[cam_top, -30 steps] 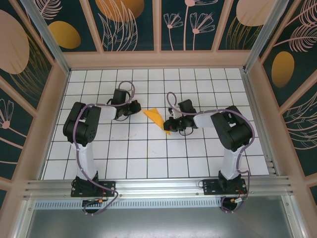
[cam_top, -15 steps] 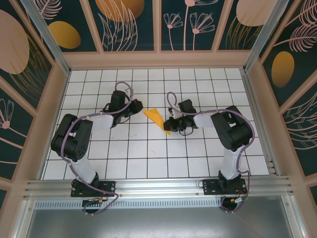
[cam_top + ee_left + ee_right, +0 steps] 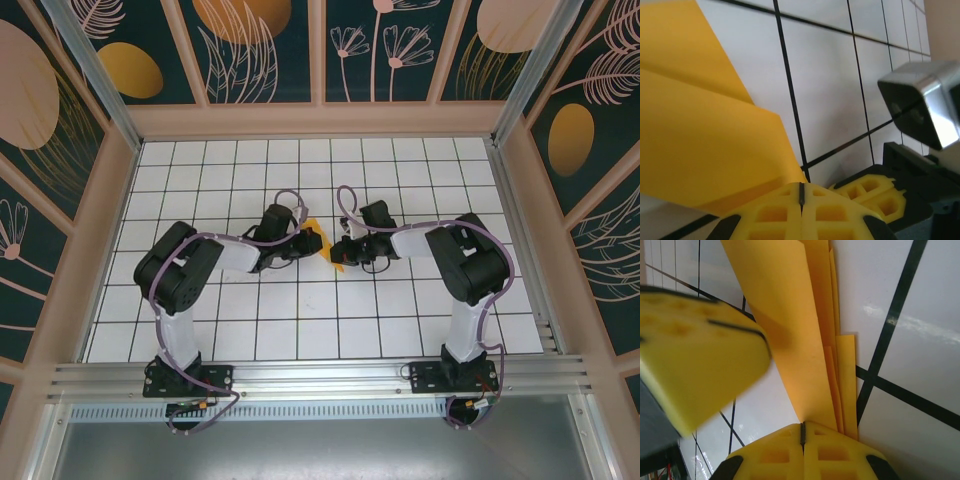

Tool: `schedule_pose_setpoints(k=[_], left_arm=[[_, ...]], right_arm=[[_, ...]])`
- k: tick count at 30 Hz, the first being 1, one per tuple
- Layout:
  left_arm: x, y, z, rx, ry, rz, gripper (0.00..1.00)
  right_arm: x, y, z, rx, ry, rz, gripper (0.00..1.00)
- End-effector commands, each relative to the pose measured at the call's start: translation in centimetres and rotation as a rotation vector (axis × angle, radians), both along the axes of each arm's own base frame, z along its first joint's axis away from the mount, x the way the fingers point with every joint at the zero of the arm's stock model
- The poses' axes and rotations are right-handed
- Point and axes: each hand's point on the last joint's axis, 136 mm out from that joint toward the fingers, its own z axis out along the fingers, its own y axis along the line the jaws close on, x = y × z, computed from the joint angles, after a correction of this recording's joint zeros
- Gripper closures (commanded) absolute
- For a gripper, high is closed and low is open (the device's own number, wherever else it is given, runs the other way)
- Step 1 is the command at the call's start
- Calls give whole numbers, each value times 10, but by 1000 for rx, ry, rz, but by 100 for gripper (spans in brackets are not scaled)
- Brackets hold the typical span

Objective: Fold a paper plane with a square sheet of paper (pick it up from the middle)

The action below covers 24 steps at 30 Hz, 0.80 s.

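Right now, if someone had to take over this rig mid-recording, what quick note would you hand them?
Left gripper: shut, tips at the edge of the folded orange paper, which lies near the middle of the table.
Right gripper: shut, tips at the paper's narrow layered end; whether it actually pinches the paper cannot be told.
Done: the sheet is already folded into a slim, layered, pointed shape.
Left: probably pressing the creases and finishing the wings; check the shape before moving either arm.
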Motion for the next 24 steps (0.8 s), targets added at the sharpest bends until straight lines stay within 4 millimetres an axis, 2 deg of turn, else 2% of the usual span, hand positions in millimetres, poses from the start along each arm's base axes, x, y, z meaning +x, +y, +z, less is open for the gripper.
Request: schedule_pose_setpoints(k=[1,6,11,24], left_arm=[[-1,-5,-10,17,29,9,100],[-3,3,-33,96,74,26,100],[5,20,-48,211,93,92,100],[43,110,-60,324,115,253,100]], right_arm=[[-62,-58,-75,-287,305,-65,100],[-64,-60,-77,-296,309,-63,100],[-68,-63,-79,-308,317,-64,100],[-70,-63,-80,-294,323,-66,100]])
